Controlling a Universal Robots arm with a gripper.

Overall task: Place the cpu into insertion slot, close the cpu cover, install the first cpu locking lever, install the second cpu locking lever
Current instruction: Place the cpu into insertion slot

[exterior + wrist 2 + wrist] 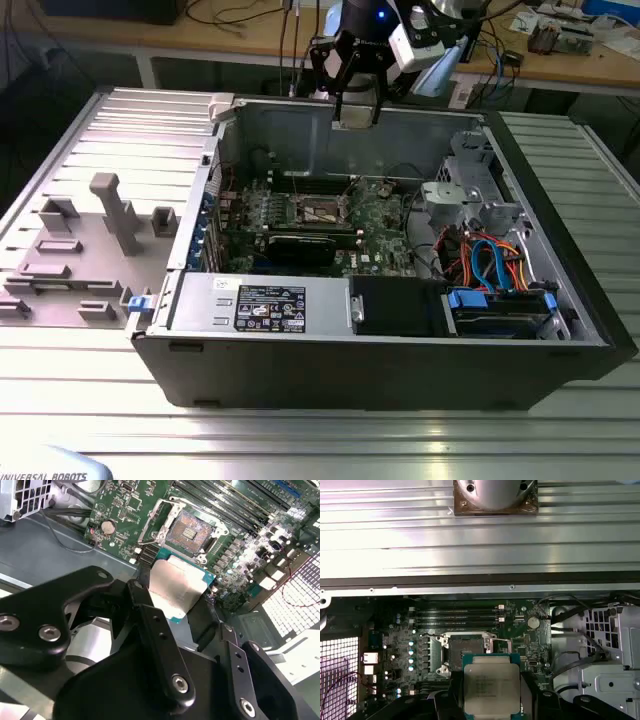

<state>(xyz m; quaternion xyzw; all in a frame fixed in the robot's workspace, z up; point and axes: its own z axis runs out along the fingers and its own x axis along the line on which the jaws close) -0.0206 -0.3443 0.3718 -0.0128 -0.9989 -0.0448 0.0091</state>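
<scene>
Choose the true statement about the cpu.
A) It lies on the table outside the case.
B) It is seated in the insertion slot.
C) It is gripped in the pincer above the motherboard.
C: the first wrist view shows the cpu gripped in the pincer, the insertion slot beyond it empty.

Ribbed metal table (300, 440), open computer case (380, 370) and grey fixture plate (140, 140) side by side on it

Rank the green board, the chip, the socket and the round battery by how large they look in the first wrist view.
1. green board
2. chip, though it is nearest the camera
3. socket, partly hidden behind the chip, so places 2 and 3 are unsure
4. round battery
</scene>
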